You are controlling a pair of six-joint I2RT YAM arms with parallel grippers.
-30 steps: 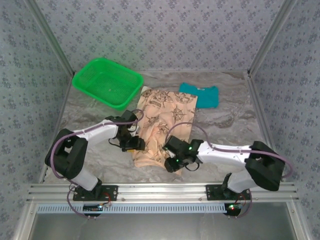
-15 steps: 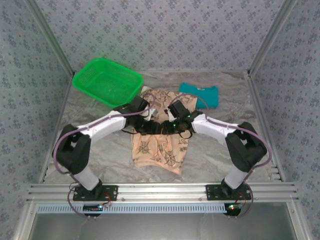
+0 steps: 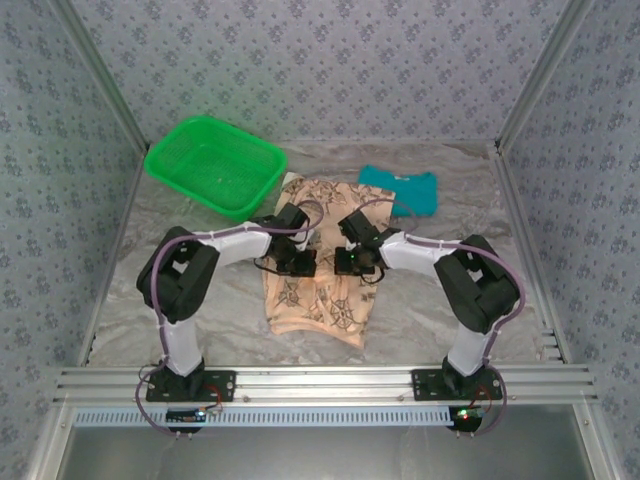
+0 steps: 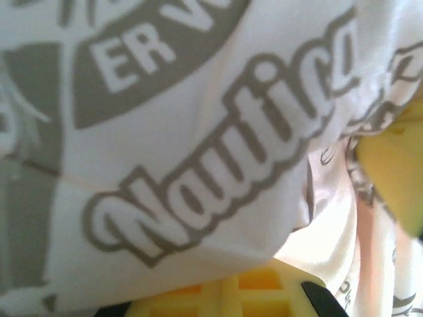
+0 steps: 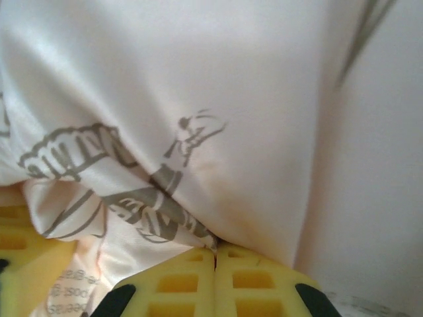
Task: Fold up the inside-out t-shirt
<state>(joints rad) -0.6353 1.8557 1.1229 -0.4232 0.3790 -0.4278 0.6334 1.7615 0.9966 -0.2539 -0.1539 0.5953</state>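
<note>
The inside-out t-shirt lies flat at the middle of the table, peach-beige with dark prints. Both grippers meet over its middle. My left gripper is at the shirt's left half and my right gripper at its right half, close to each other. In the right wrist view the yellow fingers are pressed together, with a fold of printed cloth pinched at their tips. In the left wrist view the cloth drapes over the yellow fingers and hides the tips.
A green basket stands at the back left. A folded teal garment lies at the back right, just beyond the shirt. Patterned walls close in the table on three sides, and a metal rail runs along the near edge.
Both grippers moved from the shirt's near hem up to its middle and drew together. Their jaws closed on the cloth.
</note>
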